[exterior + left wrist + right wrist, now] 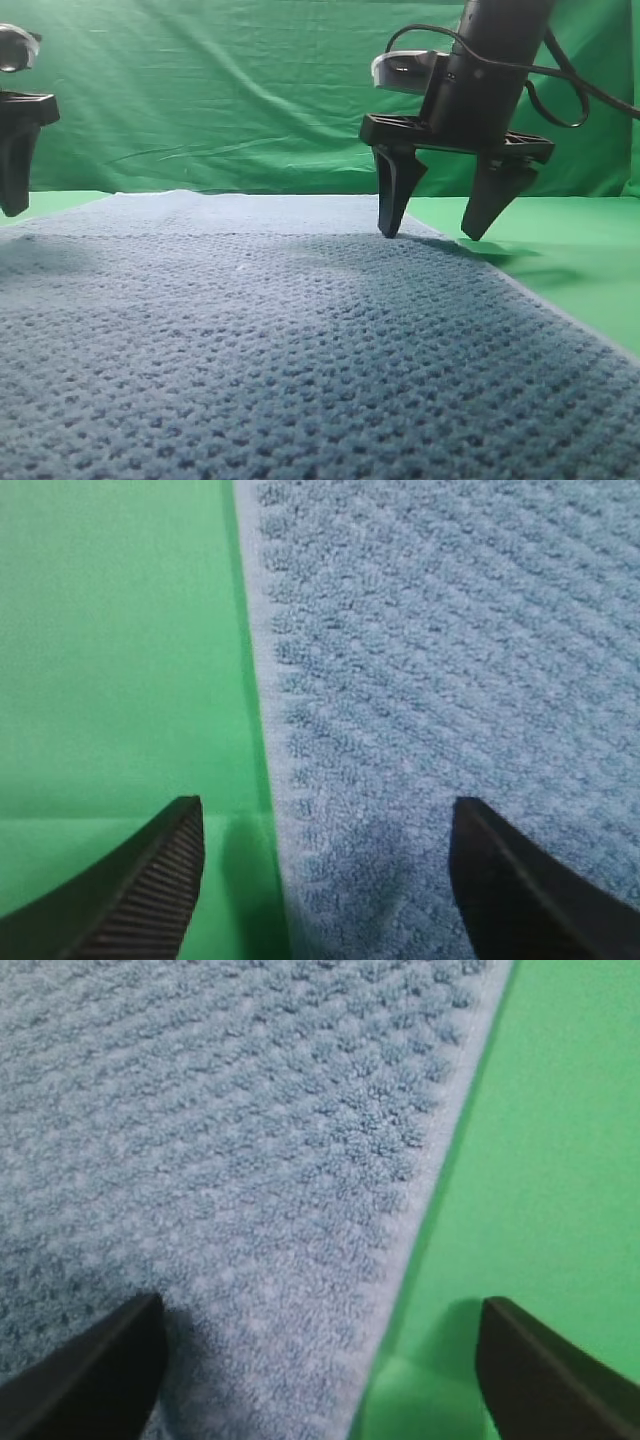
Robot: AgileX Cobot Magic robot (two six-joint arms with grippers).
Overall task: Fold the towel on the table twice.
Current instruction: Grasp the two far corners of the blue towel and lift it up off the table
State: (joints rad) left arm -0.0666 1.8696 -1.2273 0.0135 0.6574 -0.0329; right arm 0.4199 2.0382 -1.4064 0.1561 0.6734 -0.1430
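Green table lies bare beside both towel edges, each straddled by a wide-spread, unladen gripper: left, right.

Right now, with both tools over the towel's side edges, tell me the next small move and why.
Probably lower both tools straight down and close. The right tool stands open astride the towel's pale right edge, one finger over cloth, the other over the table. The left tool straddles the left edge the same way. Neither holds anything yet, and the towel lies flat.
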